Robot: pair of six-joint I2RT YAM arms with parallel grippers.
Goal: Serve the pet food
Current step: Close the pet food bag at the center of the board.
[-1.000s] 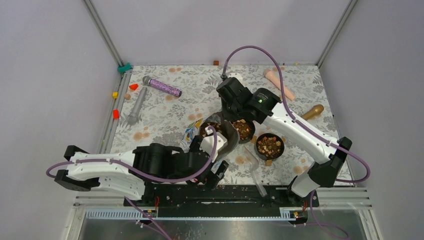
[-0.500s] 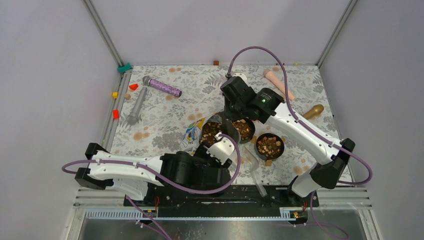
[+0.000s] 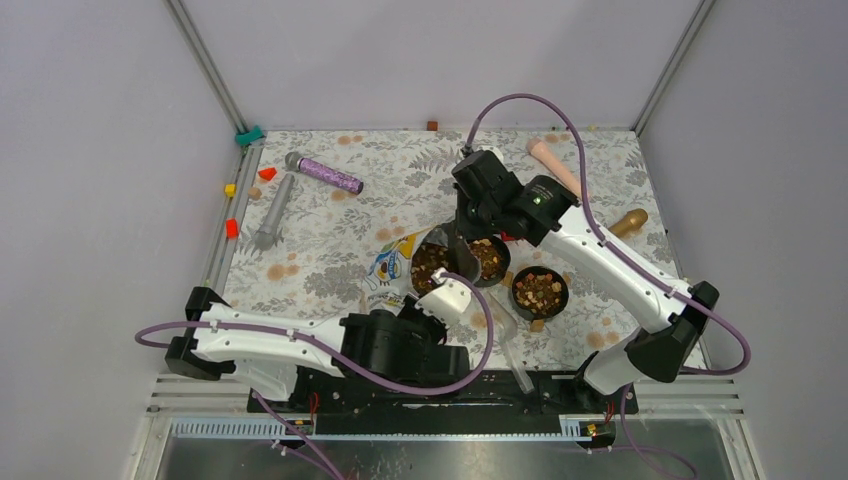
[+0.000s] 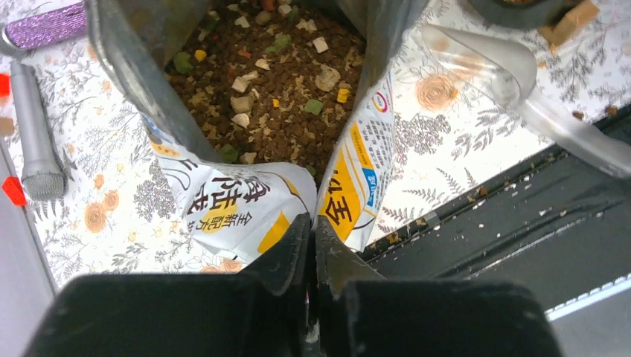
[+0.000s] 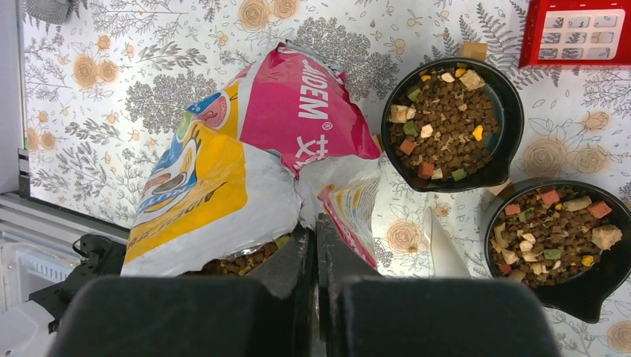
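Note:
The yellow, white and pink bag (image 3: 395,265) stands open mid-table, and brown pet food (image 4: 260,82) with pale and green bits fills it. My left gripper (image 4: 313,222) is shut on the bag's near lip, the printed foil (image 4: 231,201) pinched between its jaws. My right gripper (image 5: 313,223) is shut on the far lip of the bag (image 5: 223,171). In the top view the left gripper (image 3: 447,292) and right gripper (image 3: 458,240) hold opposite sides of the mouth. Two black bowls (image 5: 506,111) (image 5: 588,301) right of the bag hold kibble.
A clear plastic scoop (image 4: 484,67) lies right of the bag near the front rail. A red box (image 5: 584,30) sits behind the bowls. A grey microphone (image 3: 275,210), a purple glitter tube (image 3: 330,175), a beige piece (image 3: 555,165) and a gold piece (image 3: 625,222) lie further off.
My left arm moved a little to the bag's near lip and its jaws went from wide open to shut on it. The right gripper drifted slightly right, still holding the far lip.

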